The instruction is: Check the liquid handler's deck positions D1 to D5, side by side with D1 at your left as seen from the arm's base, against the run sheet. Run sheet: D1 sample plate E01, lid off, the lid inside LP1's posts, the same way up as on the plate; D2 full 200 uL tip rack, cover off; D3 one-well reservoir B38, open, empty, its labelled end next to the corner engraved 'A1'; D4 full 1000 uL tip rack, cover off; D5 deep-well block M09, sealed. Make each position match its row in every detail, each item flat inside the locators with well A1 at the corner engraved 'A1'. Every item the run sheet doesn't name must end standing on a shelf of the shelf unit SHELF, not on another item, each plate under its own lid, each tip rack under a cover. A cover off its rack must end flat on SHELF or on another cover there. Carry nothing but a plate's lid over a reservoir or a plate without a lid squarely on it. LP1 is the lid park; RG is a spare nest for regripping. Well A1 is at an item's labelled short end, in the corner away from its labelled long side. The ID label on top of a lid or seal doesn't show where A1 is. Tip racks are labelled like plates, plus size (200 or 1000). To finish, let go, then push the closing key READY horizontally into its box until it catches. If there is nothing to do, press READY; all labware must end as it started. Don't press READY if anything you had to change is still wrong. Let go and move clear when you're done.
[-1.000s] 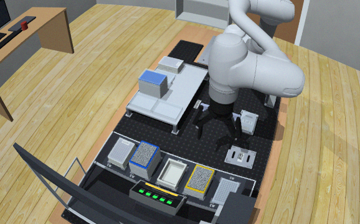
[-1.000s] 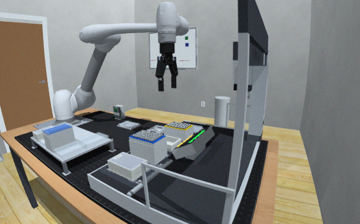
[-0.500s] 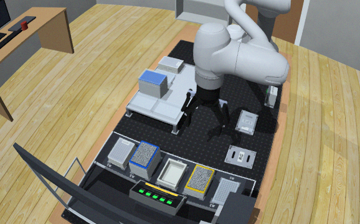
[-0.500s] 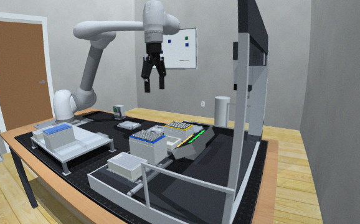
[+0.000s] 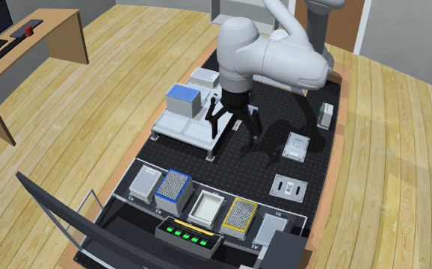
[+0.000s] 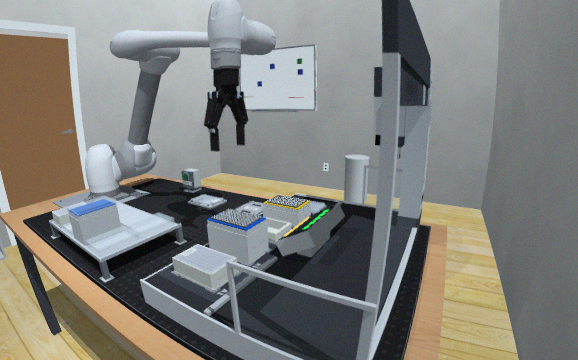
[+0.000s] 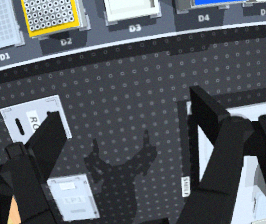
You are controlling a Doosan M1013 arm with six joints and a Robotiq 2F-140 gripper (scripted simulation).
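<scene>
My gripper hangs open and empty high above the black table, between the shelf unit and the lid park; it also shows in the exterior view and the wrist view. A clear lid lies in the lid park, below me in the wrist view. On the deck stand, D1 to D5, an uncovered well plate, a yellow-rimmed tip rack, an open white reservoir, a blue-rimmed tip rack and a white block.
The shelf unit holds a tip rack with a blue cover and a white item behind it. The RG nest is empty. The READY box stands at the table edge. A panel with green lights and the handler's frame stand by the deck.
</scene>
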